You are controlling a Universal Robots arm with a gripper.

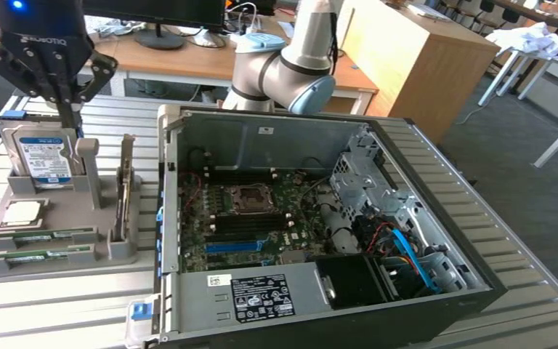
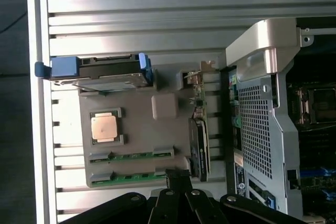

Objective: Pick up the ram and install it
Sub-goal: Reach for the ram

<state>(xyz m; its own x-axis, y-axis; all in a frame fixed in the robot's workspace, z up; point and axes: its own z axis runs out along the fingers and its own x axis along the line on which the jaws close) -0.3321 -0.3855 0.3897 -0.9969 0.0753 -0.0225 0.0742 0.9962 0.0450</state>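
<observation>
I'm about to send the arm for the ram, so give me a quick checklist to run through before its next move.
1. Gripper empty: ok, shut on nothing.
2. Gripper opened for the pick: not ok.
3. Ram available: ok, a ram stick and a second stick lie in the grey holder.
4. Gripper over the ram: not ok, it hangs above the holder, near the right ends of the sticks.
5. Computer case open: ok, motherboard exposed.
6. Memory slot free: cannot tell.

Two ram sticks (image 1: 44, 235), one processor (image 1: 22, 212), one drive (image 1: 44, 156)
</observation>
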